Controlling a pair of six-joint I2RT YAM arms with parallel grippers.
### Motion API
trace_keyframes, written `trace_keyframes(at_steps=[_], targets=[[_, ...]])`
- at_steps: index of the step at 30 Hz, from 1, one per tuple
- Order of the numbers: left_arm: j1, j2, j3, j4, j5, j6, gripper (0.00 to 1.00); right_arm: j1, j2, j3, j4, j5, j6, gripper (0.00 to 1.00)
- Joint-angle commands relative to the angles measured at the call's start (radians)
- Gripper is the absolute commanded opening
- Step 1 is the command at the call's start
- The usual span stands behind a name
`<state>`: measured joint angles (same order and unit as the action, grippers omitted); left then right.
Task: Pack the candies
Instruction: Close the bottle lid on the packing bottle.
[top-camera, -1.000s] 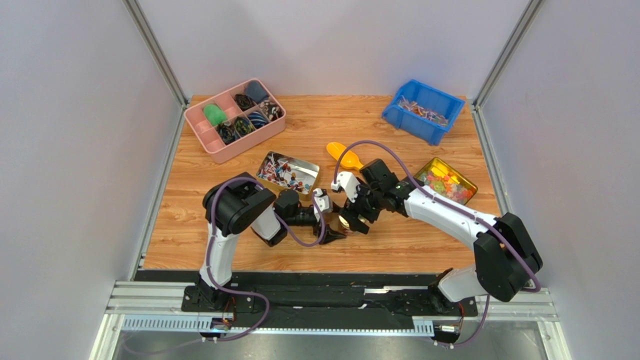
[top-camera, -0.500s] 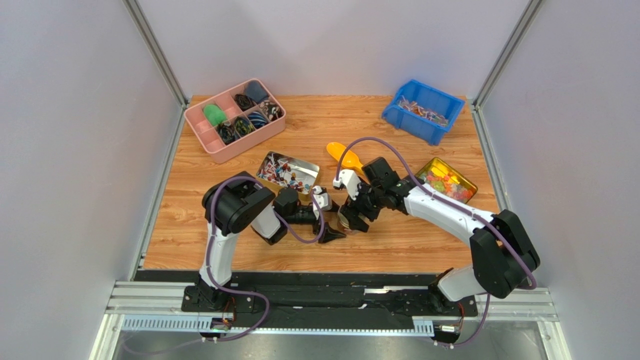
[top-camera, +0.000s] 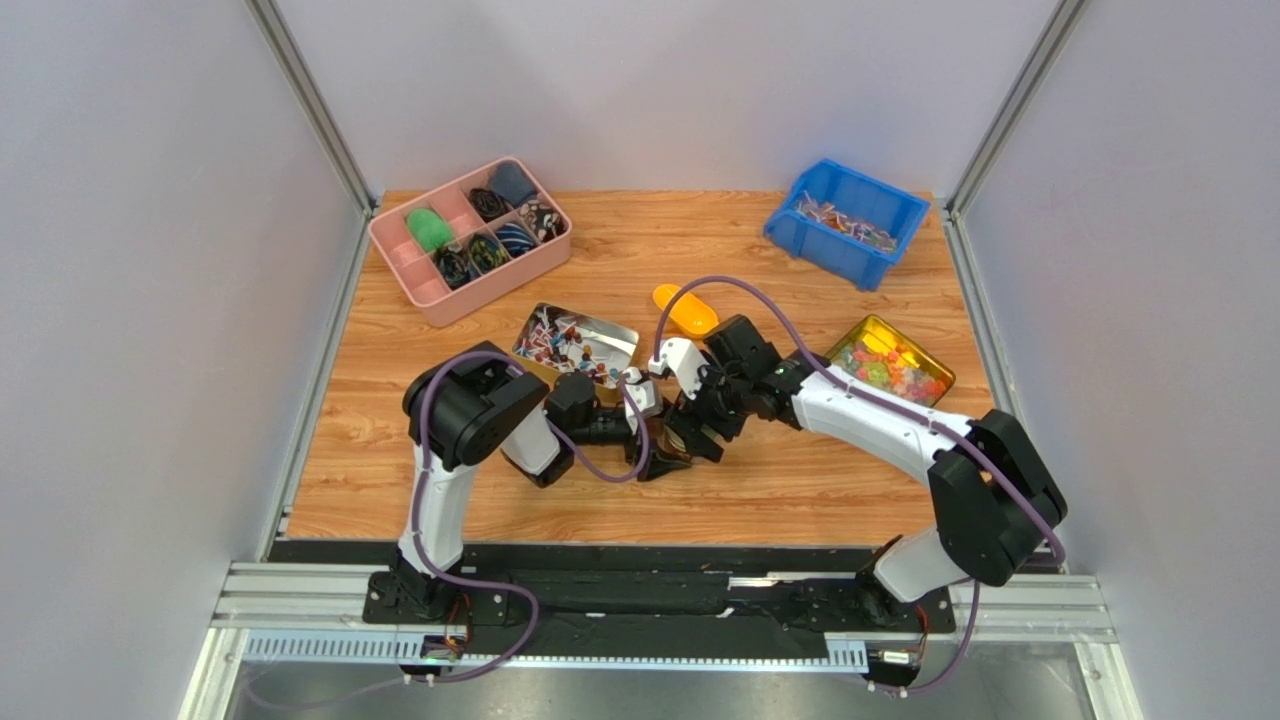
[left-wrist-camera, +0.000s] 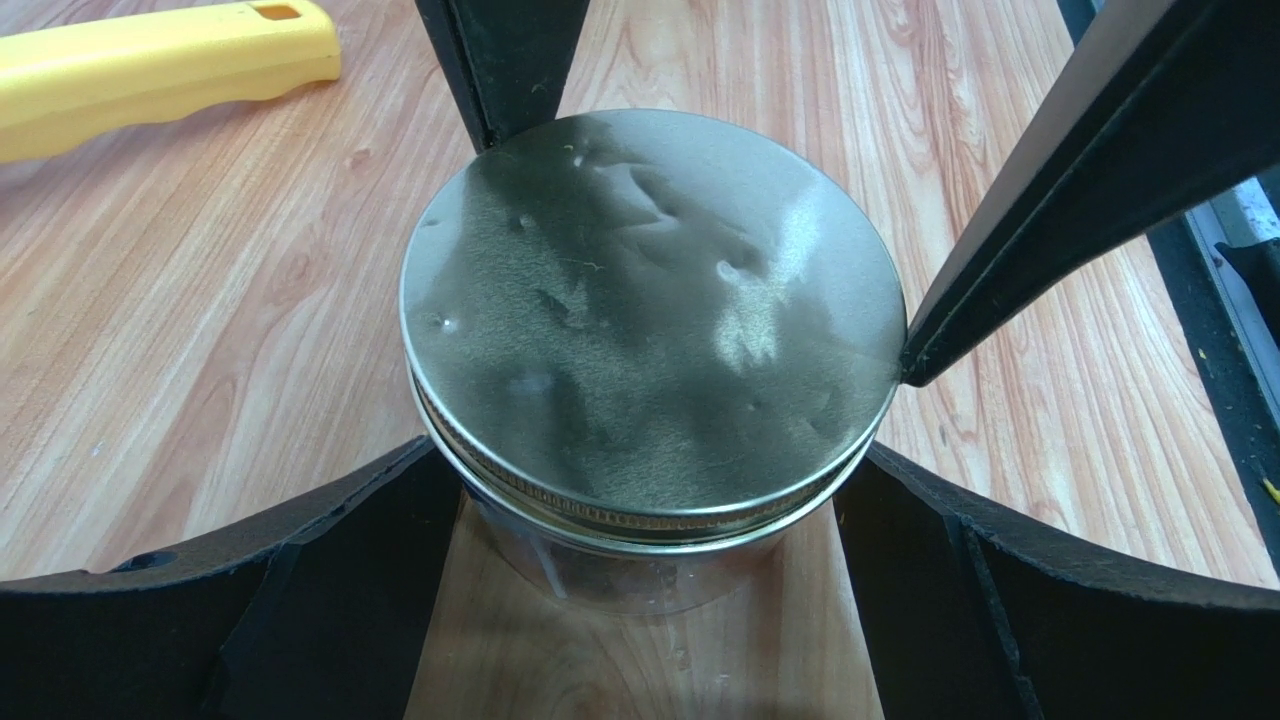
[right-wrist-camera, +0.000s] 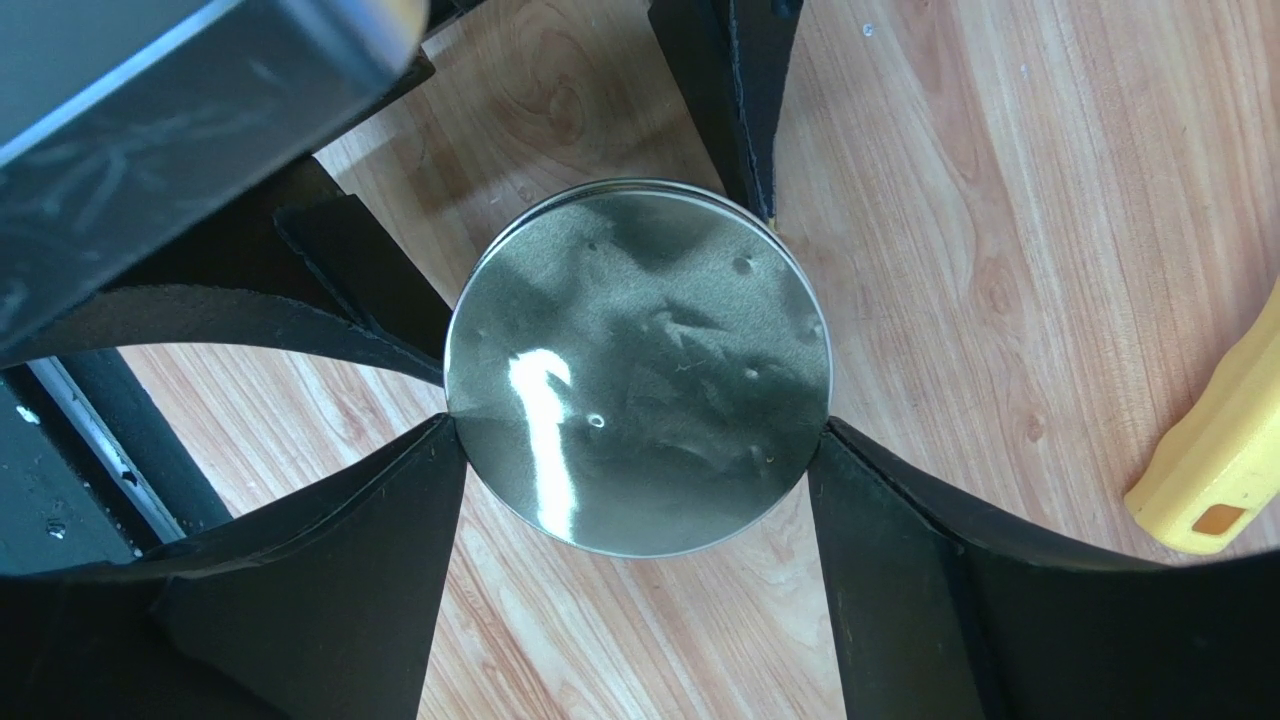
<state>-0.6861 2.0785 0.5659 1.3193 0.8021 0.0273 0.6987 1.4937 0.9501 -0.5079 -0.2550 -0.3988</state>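
**Two grippers on one lidded jar, candies in a tin close by**

From the top camera only: a wooden table (top-camera: 451, 480), with a pink divided tray (top-camera: 496, 285) at the far left, a blue bin (top-camera: 819, 255) at the far right, its small pale contents too fine to name, and a gold tin (top-camera: 942, 365) of bright gummies near the right edge. Toward the middle, a silver tin (top-camera: 616, 345) holding the candies (top-camera: 568, 342), a heap of white, red and dark blue wrappers, just beyond the left arm's wrist. Candies visible from above alone. Next to that tin, a yellow scoop (top-camera: 684, 311), cut down to its handle in both wrist views. Both arms meeting at mid-table, with the jar almost hidden between them from up there.

Through the left wrist camera: a glass jar (left-wrist-camera: 631, 563) upright on the wood, capped by a dimpled metal lid (left-wrist-camera: 646, 315). Around the glass just under the lid, the left gripper (left-wrist-camera: 646, 480), wide open, a finger to each side. On the lid's rim, the other arm's fingers (left-wrist-camera: 1052, 165), one at the far edge, one at the right.

Through the right wrist camera: glass out of sight, only the lid's round face. Across it, the right gripper (right-wrist-camera: 639, 428), fingertips pressed against opposite edges of the rim.
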Motion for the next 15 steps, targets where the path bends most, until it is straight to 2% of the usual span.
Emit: trace_keyframes(at_steps=[1, 7, 15], targets=[[-0.012, -0.005, 0.015, 0.209, 0.042, -0.007, 0.98, 0.005, 0.048, -0.011, 0.026, 0.095, -0.009, 0.75], [-0.012, 0.003, 0.019, 0.209, 0.048, -0.004, 0.89, 0.007, 0.03, -0.004, 0.011, 0.071, -0.011, 0.85], [-0.012, 0.002, 0.017, 0.209, 0.049, -0.001, 0.88, 0.007, -0.007, 0.012, -0.029, 0.028, -0.021, 0.93]])
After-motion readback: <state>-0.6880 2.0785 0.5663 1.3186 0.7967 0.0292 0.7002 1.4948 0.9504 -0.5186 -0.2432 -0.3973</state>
